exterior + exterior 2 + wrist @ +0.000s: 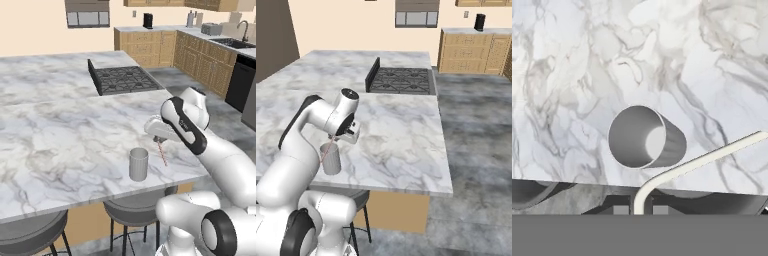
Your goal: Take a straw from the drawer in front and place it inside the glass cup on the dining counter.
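My gripper (159, 137) hovers above the dining counter (60, 145), just right of the glass cup (138, 164), and is shut on the straw (163, 153). The thin reddish straw hangs down from the fingers, its lower end beside the cup and above the marble. From the right base view, the gripper (337, 136) holds the straw (326, 150) slanting down in front of the cup (331, 159). In the hand view the cup (644, 137) stands open-mouthed near the counter's front edge, and the straw (702, 160) bends away to the right past it. The drawer is out of view.
A black cooktop (125, 79) is set into the counter behind the cup. Two round stools (132, 210) (30, 235) stand under the counter's near edge. Base cabinets with a sink (235, 44) line the far right, across grey floor.
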Tool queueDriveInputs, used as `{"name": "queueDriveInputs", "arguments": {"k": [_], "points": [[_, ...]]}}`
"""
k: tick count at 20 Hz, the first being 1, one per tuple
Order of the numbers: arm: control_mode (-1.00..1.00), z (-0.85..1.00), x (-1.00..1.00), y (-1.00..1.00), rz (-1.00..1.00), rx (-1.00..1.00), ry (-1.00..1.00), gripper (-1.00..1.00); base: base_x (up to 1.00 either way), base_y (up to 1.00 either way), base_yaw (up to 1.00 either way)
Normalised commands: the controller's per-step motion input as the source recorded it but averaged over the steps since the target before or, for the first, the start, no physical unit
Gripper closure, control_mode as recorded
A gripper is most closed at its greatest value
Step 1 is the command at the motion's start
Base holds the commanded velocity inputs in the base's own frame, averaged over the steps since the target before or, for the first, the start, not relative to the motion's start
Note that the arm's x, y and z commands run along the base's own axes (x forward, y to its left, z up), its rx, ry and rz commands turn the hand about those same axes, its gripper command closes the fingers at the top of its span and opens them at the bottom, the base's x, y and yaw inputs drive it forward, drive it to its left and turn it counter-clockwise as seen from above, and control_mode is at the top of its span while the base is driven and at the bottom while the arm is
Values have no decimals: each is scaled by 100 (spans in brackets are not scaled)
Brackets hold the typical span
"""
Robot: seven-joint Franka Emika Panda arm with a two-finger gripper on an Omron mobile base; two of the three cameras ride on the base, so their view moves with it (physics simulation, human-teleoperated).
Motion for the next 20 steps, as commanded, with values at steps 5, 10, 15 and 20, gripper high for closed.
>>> {"name": "queueDriveInputs", "arguments": {"k": [5, 10, 15, 20], "points": [[-100, 55, -11, -33, 23, 10, -3, 100, 0, 0, 0], [-100, 57, -10, -16, 24, 10, -1, 100, 0, 0, 0], [-100, 14, 0, 11, 25, 17, 0, 100, 0, 0, 0], [-100, 0, 0, 45, 23, 21, 0, 100, 0, 0, 0]]}}
